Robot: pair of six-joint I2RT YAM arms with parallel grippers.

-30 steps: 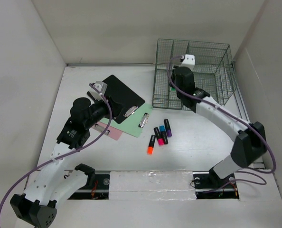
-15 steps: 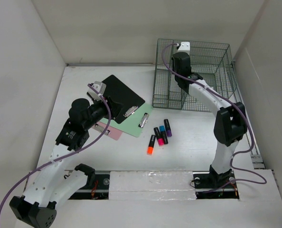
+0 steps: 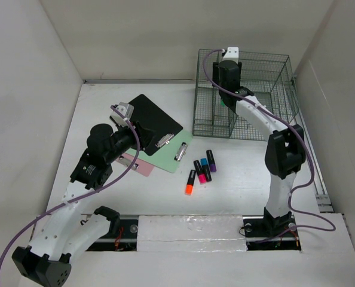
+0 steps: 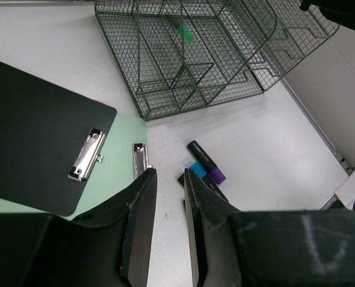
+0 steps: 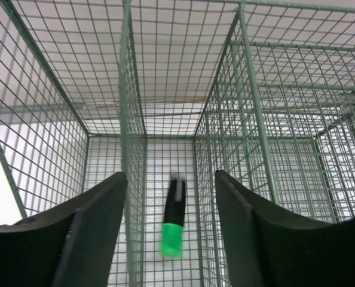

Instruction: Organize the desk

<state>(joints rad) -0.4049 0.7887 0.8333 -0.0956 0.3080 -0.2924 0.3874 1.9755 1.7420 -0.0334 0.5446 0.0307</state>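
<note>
The white desk [image 3: 243, 173] holds three clipboards and several highlighters. The black clipboard [image 3: 155, 118], green clipboard [image 3: 173, 152] and pink clipboard [image 3: 137, 164] overlap left of centre. Orange [image 3: 189, 184], pink [image 3: 201, 173], blue [image 3: 205, 165] and purple [image 3: 211, 160] highlighters lie in the middle. My right gripper [image 5: 170, 174] is open above a narrow compartment of the green wire rack [image 3: 249, 89]. A green highlighter [image 5: 173, 222], blurred, is inside that compartment below the fingers, free of them. My left gripper [image 4: 168, 173] is slightly open and empty, above the black clipboard.
White walls enclose the desk at the back and on both sides. The rack [image 4: 195, 60] stands in the back right corner, against the right wall. The purple highlighter [image 4: 206, 164] lies just right of my left fingers. The arm bases sit at the near edge.
My right gripper has moved back over the rack. The green highlighter is now free below its open fingers. The left arm has not moved.
</note>
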